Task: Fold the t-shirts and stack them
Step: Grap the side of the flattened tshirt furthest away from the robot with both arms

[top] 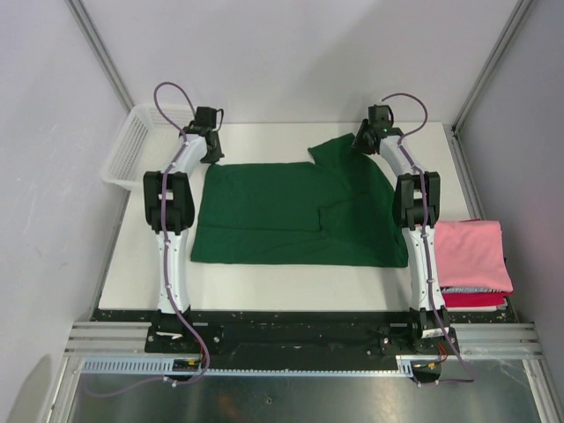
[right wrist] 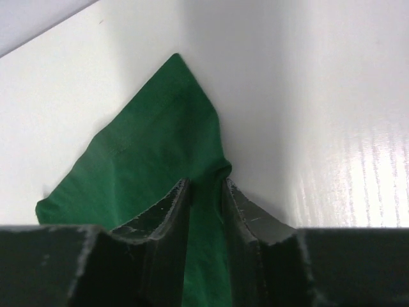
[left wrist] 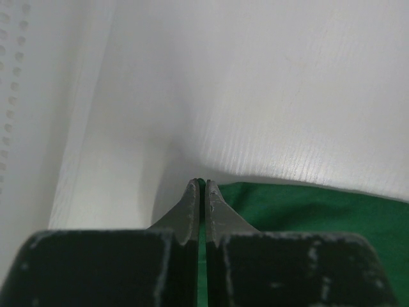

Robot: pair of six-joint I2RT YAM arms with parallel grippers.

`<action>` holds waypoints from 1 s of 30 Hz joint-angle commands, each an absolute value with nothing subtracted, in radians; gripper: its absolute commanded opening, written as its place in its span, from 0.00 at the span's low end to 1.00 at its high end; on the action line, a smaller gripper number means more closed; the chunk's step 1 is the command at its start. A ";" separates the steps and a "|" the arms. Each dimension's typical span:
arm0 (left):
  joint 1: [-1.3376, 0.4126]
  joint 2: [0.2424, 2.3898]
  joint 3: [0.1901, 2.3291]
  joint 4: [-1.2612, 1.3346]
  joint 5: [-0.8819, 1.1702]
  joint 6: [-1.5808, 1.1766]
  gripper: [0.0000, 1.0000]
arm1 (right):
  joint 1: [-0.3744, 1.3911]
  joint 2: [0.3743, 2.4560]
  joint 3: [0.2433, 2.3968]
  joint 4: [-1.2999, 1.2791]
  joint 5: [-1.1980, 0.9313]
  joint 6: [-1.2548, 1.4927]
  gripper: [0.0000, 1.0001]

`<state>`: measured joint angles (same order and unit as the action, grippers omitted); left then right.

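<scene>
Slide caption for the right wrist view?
Right gripper fingers close on the dark green cloth t-shirt on the white table.

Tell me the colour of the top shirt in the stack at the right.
The top shirt is pink; it shows best in the top external view.

Left arm [top: 172, 220] and right arm [top: 419, 211] reach forward along either flank of the green t-shirt [top: 282, 211]. Left gripper [left wrist: 201, 182] pinches its far left corner; right gripper [right wrist: 206, 182] closes on its far right edge.

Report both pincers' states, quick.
Left pincer: closed, pinching the edge of the green t-shirt.
Right pincer: closing on the green t-shirt too.
</scene>
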<state>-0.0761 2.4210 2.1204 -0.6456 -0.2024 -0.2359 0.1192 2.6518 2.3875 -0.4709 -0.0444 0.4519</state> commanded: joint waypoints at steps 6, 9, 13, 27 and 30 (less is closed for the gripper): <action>-0.073 2.335 2.141 -0.621 -0.228 -0.237 0.00 | 0.120 2.604 2.385 -0.413 0.069 0.459 0.07; -0.072 2.322 2.145 -0.618 -0.235 -0.236 0.00 | 0.118 2.551 2.369 -0.413 0.089 0.432 0.01; -0.072 2.300 2.142 -0.615 -0.241 -0.242 0.00 | 0.109 2.466 2.325 -0.416 0.087 0.407 0.00; -0.072 2.159 2.001 -0.607 -0.266 -0.264 0.00 | 0.125 2.109 1.926 -0.425 0.077 0.381 0.00; -0.073 2.097 1.912 -0.605 -0.274 -0.280 0.00 | 0.133 2.001 1.759 -0.422 0.081 0.407 0.00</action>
